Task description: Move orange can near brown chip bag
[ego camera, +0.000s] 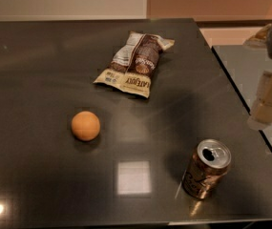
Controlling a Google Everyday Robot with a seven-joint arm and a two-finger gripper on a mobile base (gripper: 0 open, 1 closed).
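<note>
The orange can stands upright on the dark table at the front right; its silver top is open. The brown chip bag lies flat at the back centre of the table, well apart from the can. My gripper hangs at the right edge of the view, over the table's right edge, above and to the right of the can and not touching it. It holds nothing that I can see.
A round orange fruit sits left of centre, between the can and the bag but off to the left. A second grey surface adjoins the table on the right. The table's front edge runs just below the can.
</note>
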